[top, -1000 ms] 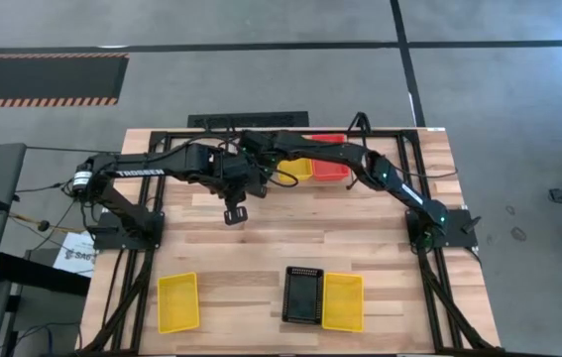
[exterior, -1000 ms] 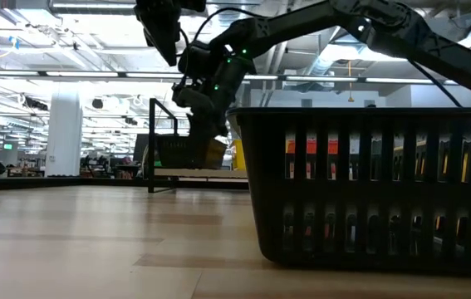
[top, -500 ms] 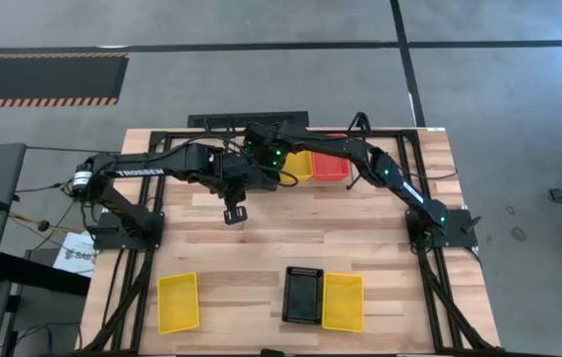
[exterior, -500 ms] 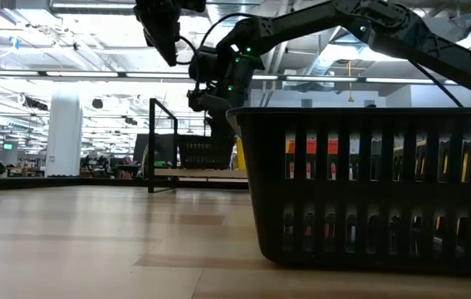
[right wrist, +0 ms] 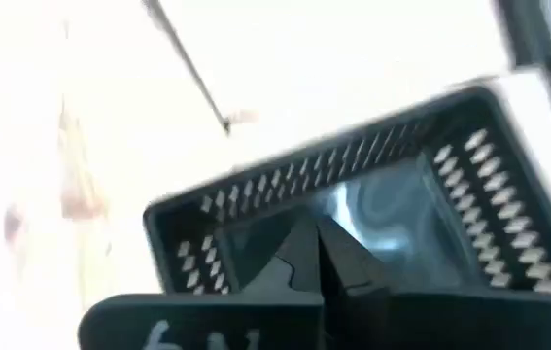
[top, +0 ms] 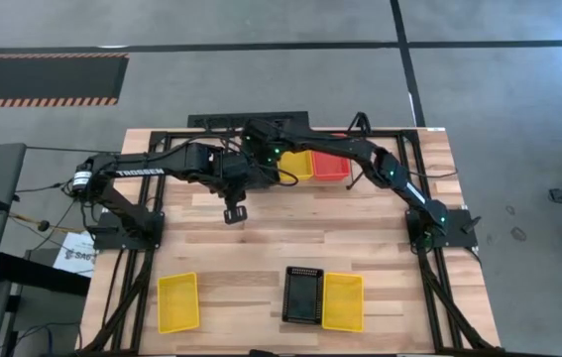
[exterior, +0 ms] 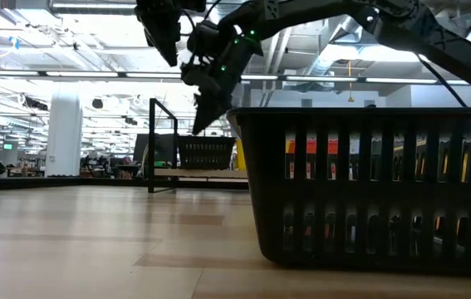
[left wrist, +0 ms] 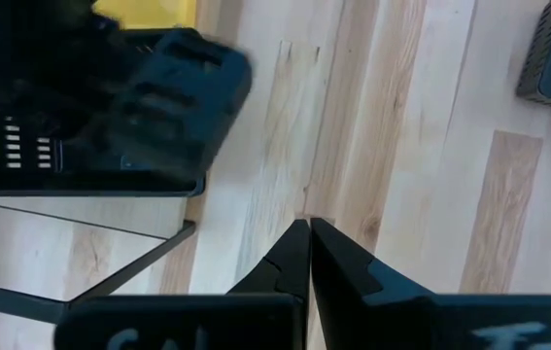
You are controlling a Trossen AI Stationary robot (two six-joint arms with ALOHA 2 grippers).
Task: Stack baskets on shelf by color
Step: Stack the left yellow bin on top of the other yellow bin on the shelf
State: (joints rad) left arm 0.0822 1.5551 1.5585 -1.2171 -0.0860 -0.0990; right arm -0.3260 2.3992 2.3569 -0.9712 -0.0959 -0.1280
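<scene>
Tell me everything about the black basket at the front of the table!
The black plastic basket is a shallow rectangular tray with slotted walls and a row of small holes along one end. It sits flat and upright on the wooden table, empty, its long side against a yellow plastic basket. No robot hand touches it.

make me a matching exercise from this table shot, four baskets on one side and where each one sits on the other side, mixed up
Things:
1. lone yellow basket
2. black basket
3. red basket
4. yellow basket beside the black one

Places:
A. far edge of the table, on the right arm's side
B. near edge, between two yellow baskets
C. near edge, left arm's side, on its own
D. near edge, farthest toward the right arm's side

Pairs: 1-C, 2-B, 3-A, 4-D
</scene>
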